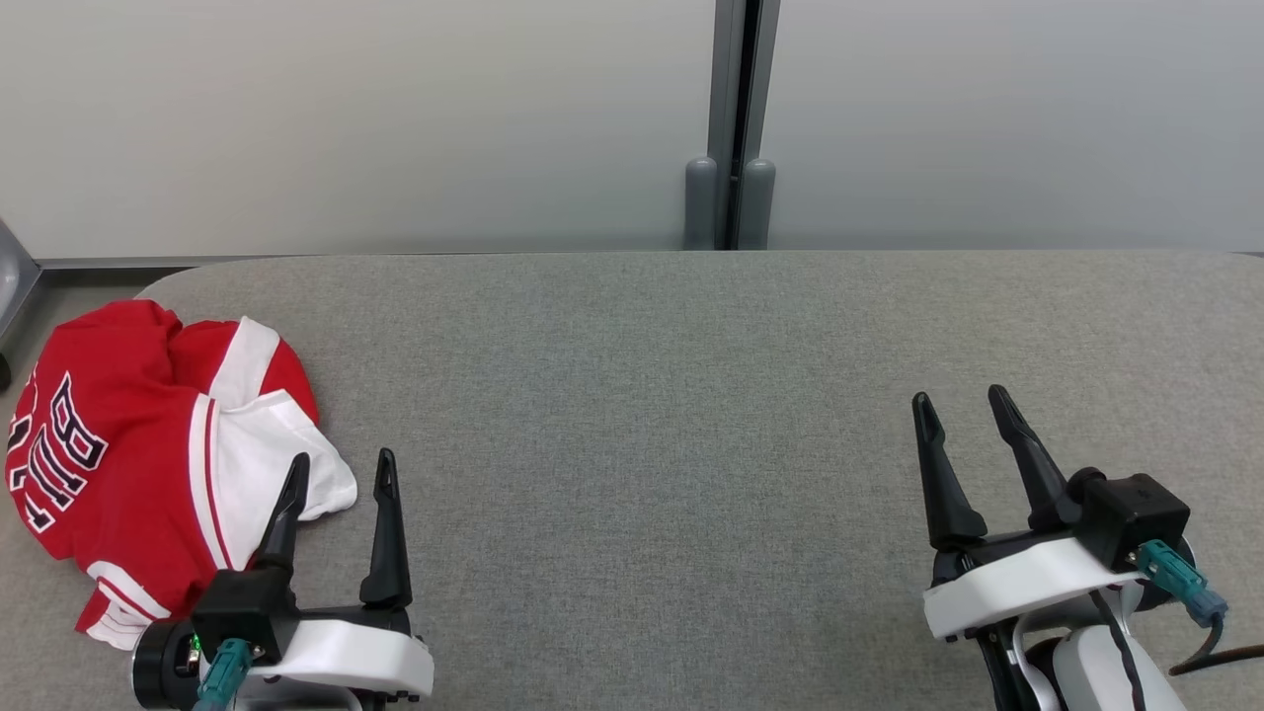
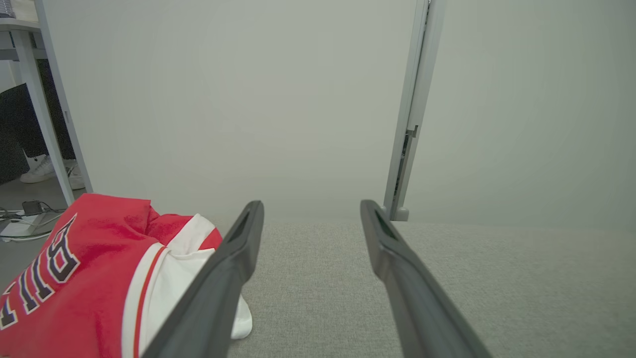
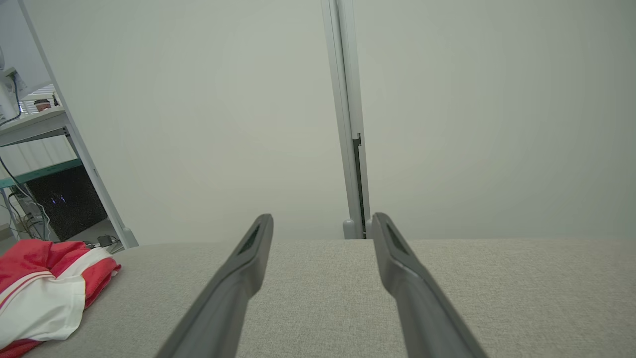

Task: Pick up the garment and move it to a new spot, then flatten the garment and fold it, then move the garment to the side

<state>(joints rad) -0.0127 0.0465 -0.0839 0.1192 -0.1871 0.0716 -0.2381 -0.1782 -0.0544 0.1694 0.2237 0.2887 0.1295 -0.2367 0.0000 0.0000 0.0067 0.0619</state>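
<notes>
garment [image 1: 128, 464] bunched, just left of spread left jaws

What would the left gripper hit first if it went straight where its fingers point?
Probably nothing soon: ahead of the left gripper lies bare table, then the wall. The garment sits just to its left, though depth is unclear.

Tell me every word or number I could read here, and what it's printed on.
"BULL": black, white-edged letters lying sideways on the crumpled red and white jersey shirt; the word runs into a fold, so its end is hidden.
A black mark beside it at the shirt's edge: too cut off to read.
Shelf clutter in the right wrist view: too small to read.
</notes>
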